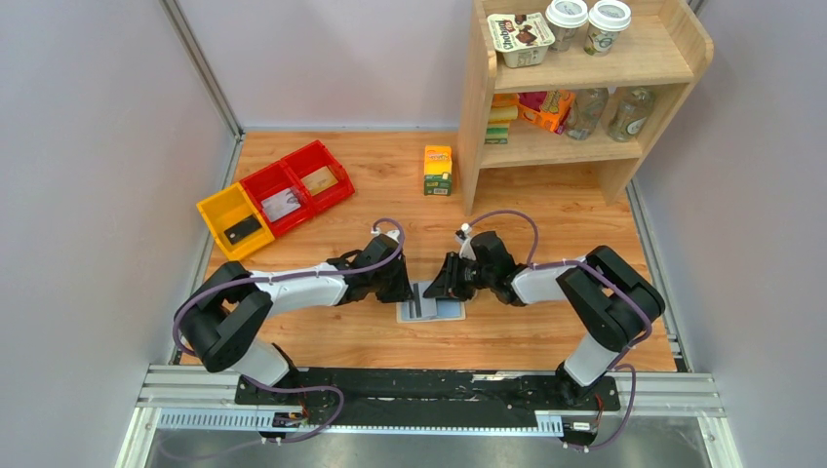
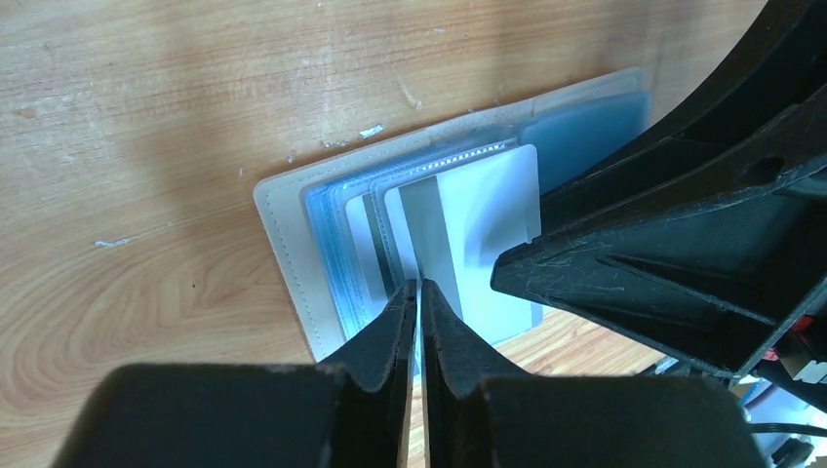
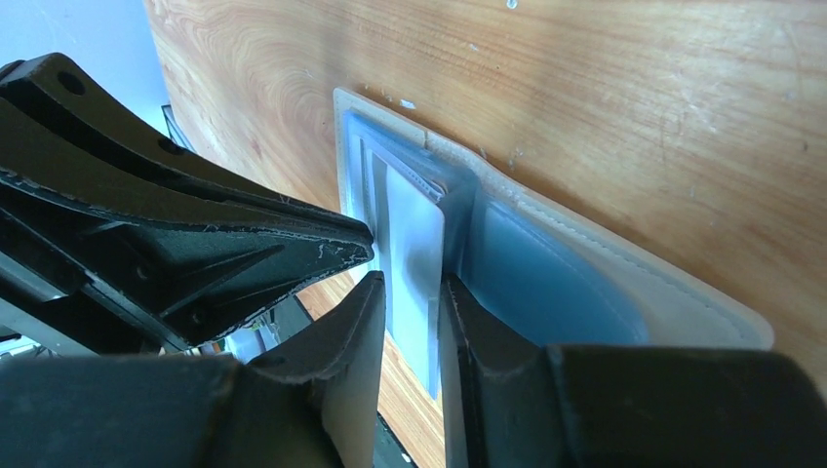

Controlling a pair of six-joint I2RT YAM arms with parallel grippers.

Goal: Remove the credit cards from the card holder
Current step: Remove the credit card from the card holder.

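Note:
The card holder (image 1: 449, 312) lies spread open on the wooden table between both arms, beige rim (image 2: 283, 234) outside and light blue inside (image 3: 575, 283). Several cards sit in its slots. A whitish credit card (image 2: 488, 214) with a grey stripe sticks out of the slots and also shows in the right wrist view (image 3: 412, 244). My left gripper (image 2: 419, 292) is shut, its tips down at the striped card's edge, with nothing between the fingers. My right gripper (image 3: 410, 292) stands a narrow gap apart over the same card, beside the holder's fold. Both grippers (image 1: 408, 285) (image 1: 447, 283) nearly touch.
Two red bins (image 1: 297, 185) and a yellow bin (image 1: 234, 219), each with a card-like item, sit at the back left. A small juice carton (image 1: 438, 169) stands mid-back. A wooden shelf (image 1: 575, 146) with cups and bottles is at the back right.

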